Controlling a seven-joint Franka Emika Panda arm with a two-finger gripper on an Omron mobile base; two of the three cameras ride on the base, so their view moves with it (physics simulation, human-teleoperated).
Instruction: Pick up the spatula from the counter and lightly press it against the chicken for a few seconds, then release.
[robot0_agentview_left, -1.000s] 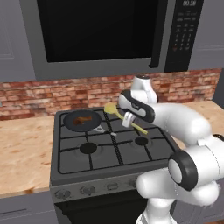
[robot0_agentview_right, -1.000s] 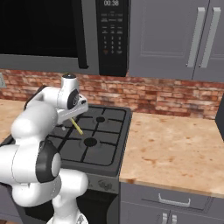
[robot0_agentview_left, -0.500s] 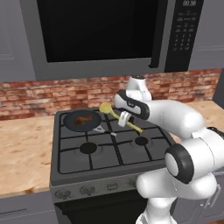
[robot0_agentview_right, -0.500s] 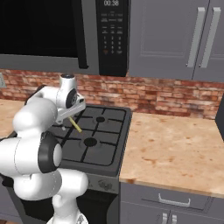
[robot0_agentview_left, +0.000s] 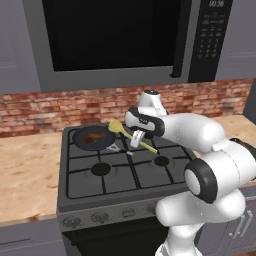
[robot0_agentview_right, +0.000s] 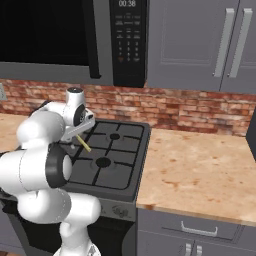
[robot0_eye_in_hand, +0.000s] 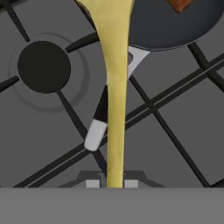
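Brick backsplash (robot0_agentview_left: 45, 107) and a dark microwave (robot0_agentview_left: 115, 35) are seen behind the tan counter (robot0_agentview_left: 25, 170), into which a grey stove (robot0_agentview_left: 100, 187) is set. At the back-left corner of the stove top a black pan (robot0_agentview_left: 105, 144) is placed, and the chicken (robot0_agentview_left: 91, 138), a small brown piece, is seen lying inside it; the pan handle (robot0_eye_in_hand: 98, 127) is pointed toward the middle of the stove top. Just right of the pan, the yellow spatula (robot0_agentview_left: 120, 128) is held clear of the grates, its blade raised beside the pan's right rim. Its handle is clamped between the fingers (robot0_eye_in_hand: 131, 181) of the gripper (robot0_agentview_left: 136, 139), which are drawn in tight around it near the middle of the stove top, with the handle's free end left projecting toward the right edge. The spatula's long axis is directed from the gripper toward the back-left corner, so the blade is led ahead of the fingers. In the hand view the chicken is found off to one side of that axis, not under the blade, so a sideways shift over the pan and then a gentle lowering are judged necessary before any pressing is done.
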